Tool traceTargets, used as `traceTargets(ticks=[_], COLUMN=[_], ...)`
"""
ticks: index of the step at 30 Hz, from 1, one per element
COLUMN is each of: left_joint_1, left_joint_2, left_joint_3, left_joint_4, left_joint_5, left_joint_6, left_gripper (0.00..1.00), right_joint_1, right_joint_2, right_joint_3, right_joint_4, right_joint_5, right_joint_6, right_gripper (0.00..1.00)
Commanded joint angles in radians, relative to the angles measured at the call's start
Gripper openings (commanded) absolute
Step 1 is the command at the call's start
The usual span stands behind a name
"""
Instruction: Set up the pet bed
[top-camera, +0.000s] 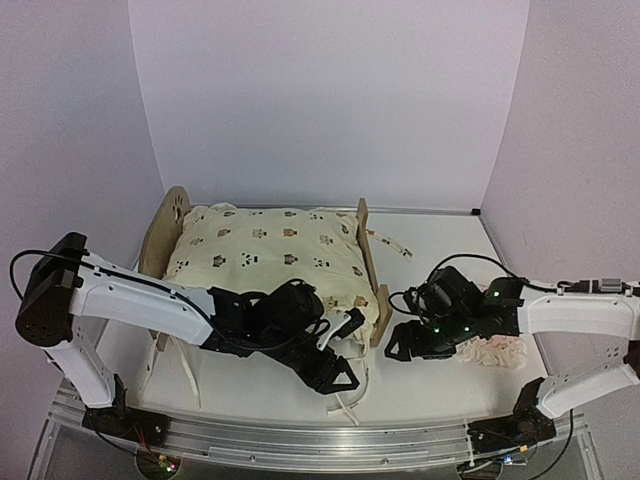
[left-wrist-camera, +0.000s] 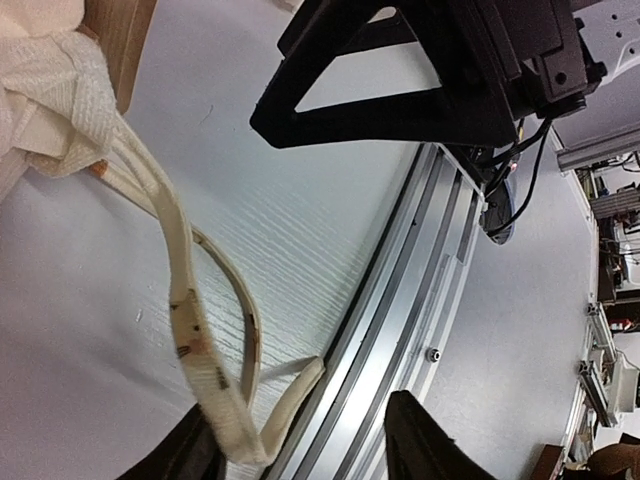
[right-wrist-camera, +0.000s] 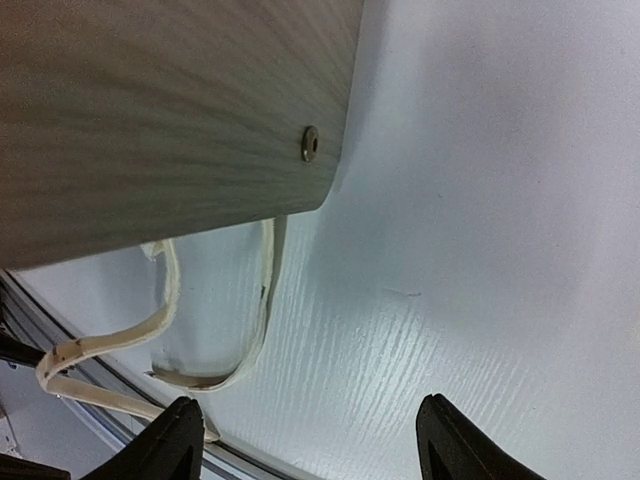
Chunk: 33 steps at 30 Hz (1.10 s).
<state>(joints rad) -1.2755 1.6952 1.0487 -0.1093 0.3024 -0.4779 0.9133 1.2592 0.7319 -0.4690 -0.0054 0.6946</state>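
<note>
The pet bed is a light-wood frame with its rounded headboard at the left and its flat footboard to the right. A cream animal-print cushion lies on it and hides the mattress base. The cushion's ties trail over the table to its near edge. My left gripper hovers in front of the bed, open, with one tie lying against its left finger. My right gripper is just right of the footboard, open, with only bare table between its fingers.
A small pink ruffled pillow lies under the right arm. The aluminium rail runs along the table's near edge, close under the left gripper. Loose ties curl below the footboard's corner. More ties hang at the bed's front left.
</note>
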Motion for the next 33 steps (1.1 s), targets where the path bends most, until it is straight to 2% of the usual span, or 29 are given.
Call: traceTargets(ticks=[1,3,5,8,12,15,18,21,22,24,27,29,33], left_joint_1=[0.002,-0.002,-0.012,-0.025,-0.027,-0.032,-0.05,-0.079,-0.09,-0.106,-0.132,-0.14,-0.121], left_joint_2=[0.054,0.087,0.14,0.224,0.323,0.386,0.376,0.326,0.313,0.27,0.177,0.12,0.06], left_joint_3=[0.002,0.007,0.038,0.101,0.178,0.268,0.319,0.359,0.379,0.392,0.367,0.358,0.226], left_joint_4=[0.095,0.175,0.231,0.277,0.35,0.327,0.231,0.006,-0.076,-0.197,-0.269,-0.326,-0.3], left_joint_5=[0.039,0.129,0.185,0.242,0.293,0.319,0.298,0.151,0.1,0.047,-0.009,-0.109,-0.357], left_joint_6=[0.008,-0.012,-0.029,-0.056,-0.102,-0.108,-0.057,0.033,0.055,0.076,0.085,0.101,0.097], left_gripper=[0.44,0.25,0.11,0.05,0.15,0.31,0.53,0.92,0.98,1.0,1.0,1.0,0.99], right_joint_1=[0.044,0.051,0.054,0.054,0.054,0.052,0.052,0.053,0.053,0.052,0.052,0.051,0.052], right_joint_2=[0.043,0.04,0.016,-0.055,-0.173,-0.245,-0.286,-0.301,-0.302,-0.299,-0.285,-0.274,-0.252], right_joint_3=[-0.007,-0.011,-0.02,-0.03,-0.043,-0.057,-0.062,-0.06,-0.057,-0.048,-0.027,-0.016,-0.005], right_joint_4=[0.074,0.079,0.079,0.021,-0.102,-0.155,-0.189,-0.21,-0.214,-0.218,-0.225,-0.228,-0.226], right_joint_5=[-0.014,-0.002,0.026,0.139,0.304,0.369,0.384,0.39,0.394,0.402,0.417,0.426,0.43], right_joint_6=[0.018,0.019,0.019,0.029,0.045,0.051,0.055,0.054,0.052,0.043,0.028,0.025,0.022], right_gripper=[0.72,0.72,0.72,0.72,0.75,0.76,0.76,0.77,0.77,0.78,0.79,0.8,0.8])
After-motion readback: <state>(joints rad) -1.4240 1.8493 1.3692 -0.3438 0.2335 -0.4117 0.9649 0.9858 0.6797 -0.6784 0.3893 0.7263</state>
